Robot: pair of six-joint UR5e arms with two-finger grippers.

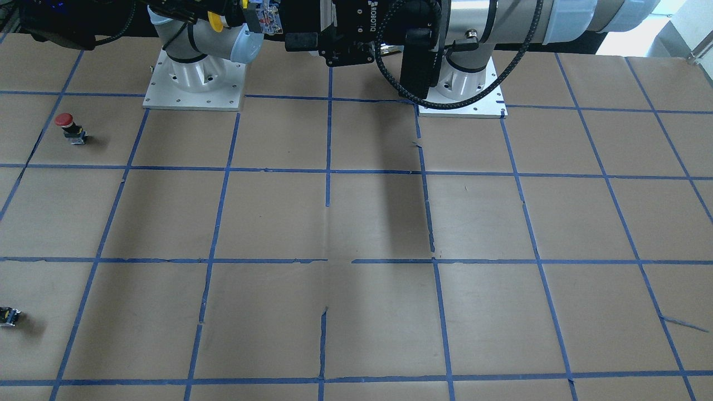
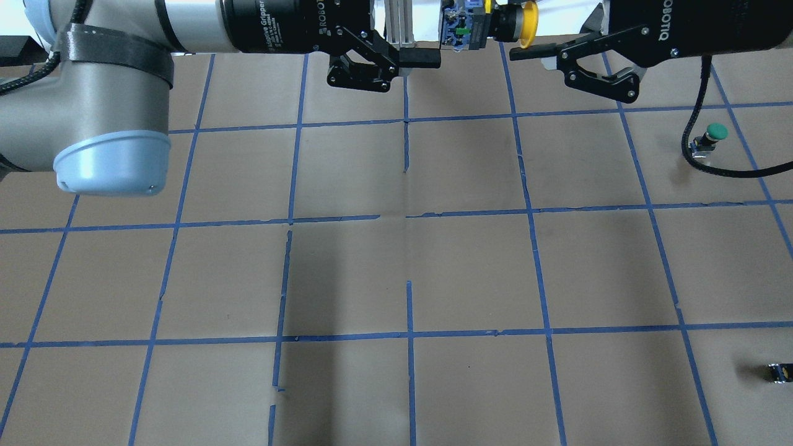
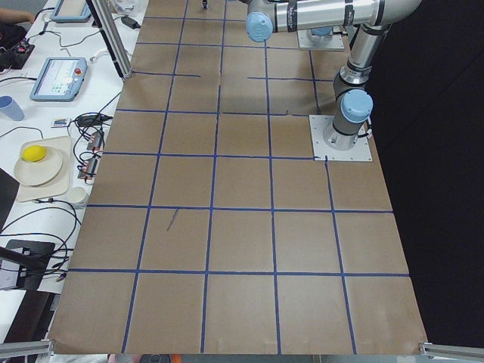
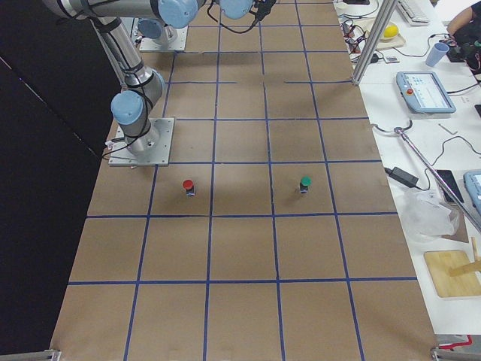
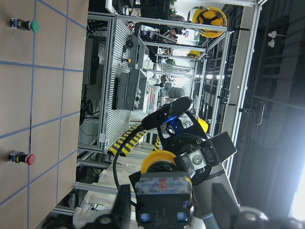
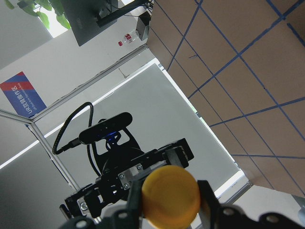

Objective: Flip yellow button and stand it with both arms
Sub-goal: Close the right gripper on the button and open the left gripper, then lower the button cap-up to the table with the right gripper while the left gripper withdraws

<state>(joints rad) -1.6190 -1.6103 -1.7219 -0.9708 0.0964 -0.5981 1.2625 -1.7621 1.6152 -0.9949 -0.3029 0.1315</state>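
The yellow button (image 2: pixel 489 26) hangs high above the table, lying on its side between my two grippers. Its yellow cap (image 6: pixel 170 194) sits between the fingers of my right gripper (image 6: pixel 170 202), which is shut on it. The grey contact block (image 5: pixel 163 198) points at my left gripper (image 5: pixel 171 205), whose fingers stand open but not yet around it. In the overhead view the left gripper's lower finger (image 2: pixel 420 57) ends just short of the block. The front view shows the button (image 1: pixel 245 19) at its top edge.
A red-capped button (image 1: pixel 68 127) stands on the brown table on my right side. A green-capped button (image 2: pixel 711 137) stands further out on that side, next to a black cable (image 2: pixel 731 170). The small dark block (image 2: pixel 779 371) at the overhead view's right edge is the red-capped button's base.
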